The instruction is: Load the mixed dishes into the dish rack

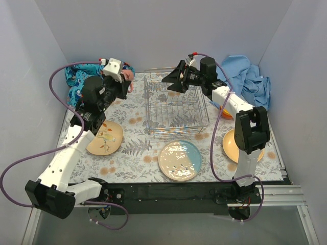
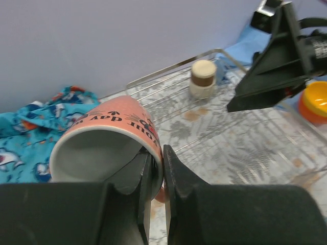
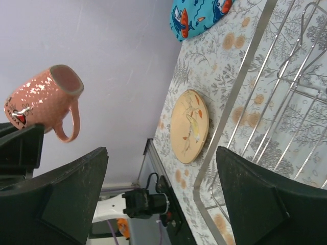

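Left claw [image 2: 158, 159] clenched on pinkish mug [image 2: 97, 133] rim, mug aloft; right claw [image 1: 172, 80] spread wide, empty, over dish rack [image 1: 176, 115].

Silver wire dish rack [image 1: 176, 104] on the worktop [image 1: 138, 148], plates before it.
Tan floral round plate [image 1: 104, 138] front-left; cream-and-light-blue round plate [image 1: 180, 160] in front; plain yellow-orange round plate [image 1: 231, 145] front-right; blue patterned cloth [image 1: 76, 79] back-left; plain light-blue cloth [image 1: 253, 79] back-right.

The right gripper [image 1: 170, 84] is hanging wide-jawed over the far left part of the dish rack [image 1: 151, 102], blocking the mug [image 2: 117, 120] side, a small cup [image 2: 203, 76] is occupying a far corner, and the near rows are lying open.
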Available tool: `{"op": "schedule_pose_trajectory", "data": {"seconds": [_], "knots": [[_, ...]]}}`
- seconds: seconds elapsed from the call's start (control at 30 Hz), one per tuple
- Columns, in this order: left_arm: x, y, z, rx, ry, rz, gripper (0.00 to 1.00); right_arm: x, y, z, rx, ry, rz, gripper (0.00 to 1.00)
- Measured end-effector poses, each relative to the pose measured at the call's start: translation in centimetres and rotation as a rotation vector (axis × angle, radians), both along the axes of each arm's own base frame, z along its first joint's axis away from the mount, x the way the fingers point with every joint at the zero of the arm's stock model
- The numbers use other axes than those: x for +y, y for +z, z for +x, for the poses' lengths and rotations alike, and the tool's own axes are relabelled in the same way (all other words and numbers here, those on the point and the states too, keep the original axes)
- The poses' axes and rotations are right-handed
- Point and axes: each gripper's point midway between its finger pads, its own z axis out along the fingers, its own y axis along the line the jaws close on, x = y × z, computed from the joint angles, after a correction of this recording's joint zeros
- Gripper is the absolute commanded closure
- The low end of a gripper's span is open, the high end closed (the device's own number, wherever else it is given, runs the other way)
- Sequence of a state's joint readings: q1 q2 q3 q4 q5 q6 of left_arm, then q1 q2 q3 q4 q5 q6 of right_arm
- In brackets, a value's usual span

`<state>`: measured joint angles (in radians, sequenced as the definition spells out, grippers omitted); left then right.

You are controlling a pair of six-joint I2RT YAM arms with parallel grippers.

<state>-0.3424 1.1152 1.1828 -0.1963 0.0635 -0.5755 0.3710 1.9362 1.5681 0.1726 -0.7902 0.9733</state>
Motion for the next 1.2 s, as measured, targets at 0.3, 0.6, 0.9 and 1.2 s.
{"op": "schedule_pose_trajectory", "data": {"seconds": [0.3, 0.6, 0.9, 1.2], "knots": [[-5.8, -2.8, 2.6, 0.198, -0.188, -0.173, 1.00, 1.2, 2.5, 0.3, 0.095, -0.026, 0.084, 0.04], [-9.6, -6.3, 3.0, 0.341, -0.356, -0.246, 1.00, 0.7, 3.2, -0.8, 0.154, -0.093, 0.078, 0.05], [-10.1, -4.0, 3.5, 0.290, -0.371, -0.303, 1.00, 0.4, 2.0, -0.6, 0.178, -0.132, 0.043, 0.11], [-8.7, -3.9, 5.3, 0.237, -0.241, -0.313, 1.00, -1.6, 1.8, -0.7, 0.059, -0.142, -0.040, 0.15]]}}
